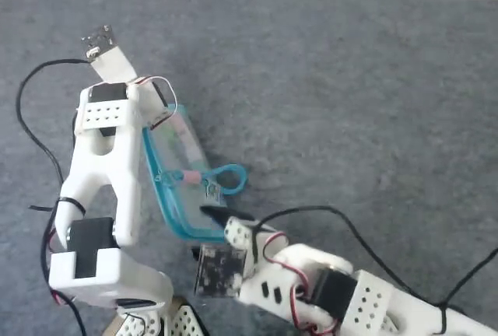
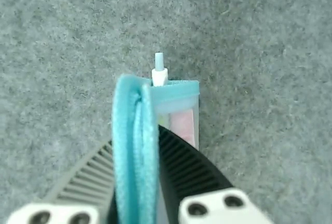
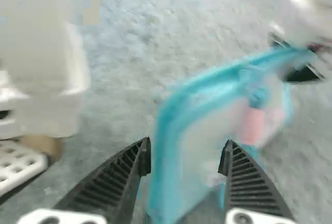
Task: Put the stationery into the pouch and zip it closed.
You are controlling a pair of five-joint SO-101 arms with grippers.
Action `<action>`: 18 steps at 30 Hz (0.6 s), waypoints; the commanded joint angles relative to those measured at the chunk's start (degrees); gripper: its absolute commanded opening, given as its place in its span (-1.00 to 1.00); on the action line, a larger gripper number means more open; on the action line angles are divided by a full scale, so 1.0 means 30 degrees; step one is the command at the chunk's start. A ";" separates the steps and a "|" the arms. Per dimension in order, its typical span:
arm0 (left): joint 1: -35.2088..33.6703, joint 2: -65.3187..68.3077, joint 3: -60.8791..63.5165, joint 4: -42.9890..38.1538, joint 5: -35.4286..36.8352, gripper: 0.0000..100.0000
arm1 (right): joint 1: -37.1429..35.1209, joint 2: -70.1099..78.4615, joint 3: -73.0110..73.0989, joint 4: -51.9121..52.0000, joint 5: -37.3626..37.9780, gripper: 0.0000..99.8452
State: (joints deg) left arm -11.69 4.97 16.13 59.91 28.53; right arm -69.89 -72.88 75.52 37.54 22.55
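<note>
**Pouch** (image 1: 180, 188): clear, teal-trimmed, held up on edge between the two arms, long axis running away from the arm bases. A teal loop (image 1: 231, 176) sticks out from its long side, flat on the table.

**Contents:** a pink item (image 3: 254, 126) shows through the clear wall, along with other pale pieces too blurred to name. In the left wrist view a white-and-teal tip (image 2: 159, 67) pokes out past the pouch's end, by the zip band. How far the zip is drawn cannot be told.

**Left gripper** (image 2: 137, 138): at the pouch's far end, fingers pressed together on the teal zip edge, one each side, pinching it upright.

**Right gripper** (image 3: 184, 151): at the pouch's near end, jaws spread apart with the pouch's corner between them. Whether either finger touches the pouch cannot be told.

**Arms:** the left arm's white body lies alongside the pouch, and the right arm comes in from the near side.
</note>
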 commanded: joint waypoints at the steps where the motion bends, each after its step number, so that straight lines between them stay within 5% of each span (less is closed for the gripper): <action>1: -0.0176 0.0205 -0.0484 0.0381 0.0234 -0.98 | -0.0718 -0.0982 -0.0117 0.0073 0.0205 -0.56; 18: -0.0147 0.0205 -0.0454 0.0410 0.0234 -0.98 | -0.0454 0.3150 -0.0117 -0.2535 -0.1260 -0.56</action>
State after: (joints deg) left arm -11.69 4.97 16.13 60.00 28.53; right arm -71.56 -64.70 76.13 31.82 19.82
